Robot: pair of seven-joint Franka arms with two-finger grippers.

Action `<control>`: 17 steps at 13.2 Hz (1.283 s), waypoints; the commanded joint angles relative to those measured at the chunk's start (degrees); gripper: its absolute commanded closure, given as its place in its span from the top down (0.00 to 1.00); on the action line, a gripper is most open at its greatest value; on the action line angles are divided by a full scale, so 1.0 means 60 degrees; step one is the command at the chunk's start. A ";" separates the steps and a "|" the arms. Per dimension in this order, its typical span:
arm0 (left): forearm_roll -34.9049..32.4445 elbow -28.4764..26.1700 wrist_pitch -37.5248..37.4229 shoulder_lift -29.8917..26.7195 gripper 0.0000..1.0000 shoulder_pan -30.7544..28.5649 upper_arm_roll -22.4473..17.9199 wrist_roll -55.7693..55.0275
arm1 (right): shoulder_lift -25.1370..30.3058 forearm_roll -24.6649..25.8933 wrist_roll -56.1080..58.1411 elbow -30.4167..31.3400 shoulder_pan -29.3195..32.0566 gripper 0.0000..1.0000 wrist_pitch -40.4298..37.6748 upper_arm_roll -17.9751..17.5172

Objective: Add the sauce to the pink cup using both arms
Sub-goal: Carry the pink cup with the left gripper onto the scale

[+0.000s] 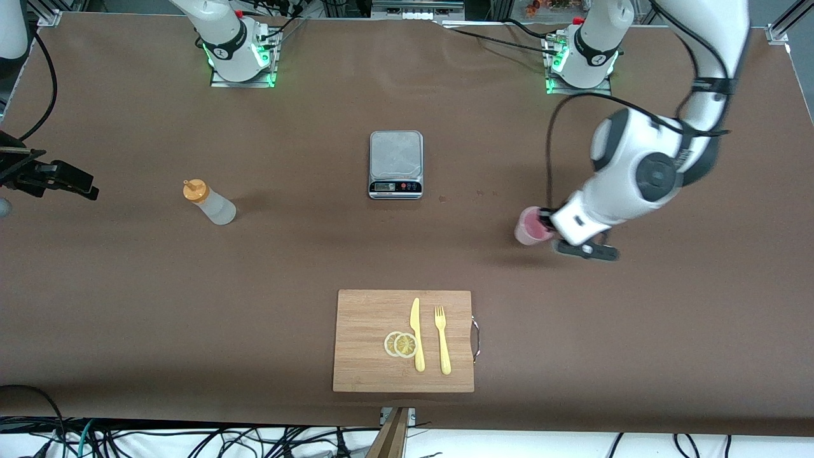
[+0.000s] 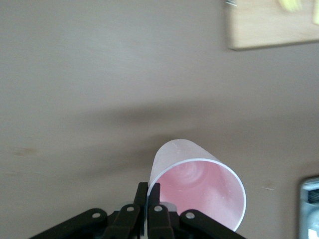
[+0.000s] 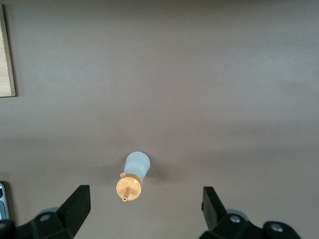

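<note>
The pink cup (image 1: 531,228) is toward the left arm's end of the table, level with the scale's front. My left gripper (image 1: 545,222) is shut on its rim. In the left wrist view one finger (image 2: 141,196) is outside the cup (image 2: 199,184) wall and the other inside. The sauce bottle (image 1: 210,202), whitish with an orange nozzle cap, stands toward the right arm's end. My right gripper (image 1: 76,184) hovers beside it at the table's end, open and holding nothing. The right wrist view shows the bottle (image 3: 133,174) between the wide-set fingers (image 3: 77,201), untouched, and the gripper (image 3: 146,199) above it.
A silver kitchen scale (image 1: 395,164) sits mid-table. Nearer the front camera lies a wooden cutting board (image 1: 369,356) with lemon slices (image 1: 402,344), a yellow knife (image 1: 417,334) and a yellow fork (image 1: 442,340). Bare brown table lies between the bottle and the cup.
</note>
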State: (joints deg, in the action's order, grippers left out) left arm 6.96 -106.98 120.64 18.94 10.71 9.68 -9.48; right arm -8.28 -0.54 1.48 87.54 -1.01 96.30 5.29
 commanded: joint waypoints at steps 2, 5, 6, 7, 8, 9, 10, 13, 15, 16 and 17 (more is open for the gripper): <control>0.0041 -0.0085 -0.0156 0.0051 0.00 0.1256 0.0643 -0.1988 | 0.0178 -0.0071 0.0119 0.0176 0.0021 1.00 0.0092 -0.0017; 0.0041 -0.0100 -0.0010 0.0285 0.00 0.2474 0.0643 -0.3264 | 0.0178 -0.0071 0.0119 0.0176 0.0021 1.00 0.0092 -0.0017; 0.0041 -0.0100 0.0048 0.0286 0.00 0.2782 0.0643 -0.3631 | 0.0178 -0.0071 0.0119 0.0176 0.0021 1.00 0.0092 -0.0017; 0.0041 -0.0100 0.0078 0.0286 0.00 0.3148 0.0658 -0.3910 | 0.0178 -0.0071 0.0119 0.0176 0.0021 1.00 0.0092 -0.0017; 0.0056 -0.0115 0.0093 0.0286 0.00 0.3630 0.0658 -0.4304 | 0.0178 -0.0071 0.0119 0.0176 0.0021 1.00 0.0092 -0.0017; 0.0056 -0.0115 0.0136 0.0286 0.00 0.3997 0.0658 -0.4772 | 0.0178 -0.0071 0.0119 0.0176 0.0021 1.00 0.0092 -0.0017; 0.0041 -0.0158 0.0398 0.0286 0.00 0.4291 0.0658 -0.5067 | 0.0178 -0.0071 0.0119 0.0176 0.0021 1.00 0.0092 -0.0017; 0.0041 -0.0319 0.1043 0.0461 0.00 0.4717 0.0658 -0.5275 | 0.0178 -0.0071 0.0119 0.0176 0.0021 1.00 0.0092 -0.0017; 0.0027 -0.0349 0.1439 0.0636 0.00 0.4908 0.0643 -0.5333 | 0.0178 -0.0071 0.0119 0.0176 0.0021 1.00 0.0092 -0.0017; -0.0002 -0.0349 0.1600 0.0710 0.00 0.5011 0.0643 -0.5406 | 0.0178 -0.0071 0.0119 0.0176 0.0021 1.00 0.0092 -0.0017; -0.0032 -0.0349 0.1776 0.0826 0.00 0.5084 0.0643 -0.5450 | 0.0178 -0.0071 0.0119 0.0176 0.0021 1.00 0.0092 -0.0017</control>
State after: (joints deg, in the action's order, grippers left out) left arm 6.96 -109.09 129.06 22.80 39.62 14.34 -41.17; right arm -8.28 -0.54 1.48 87.56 -1.01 96.30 5.28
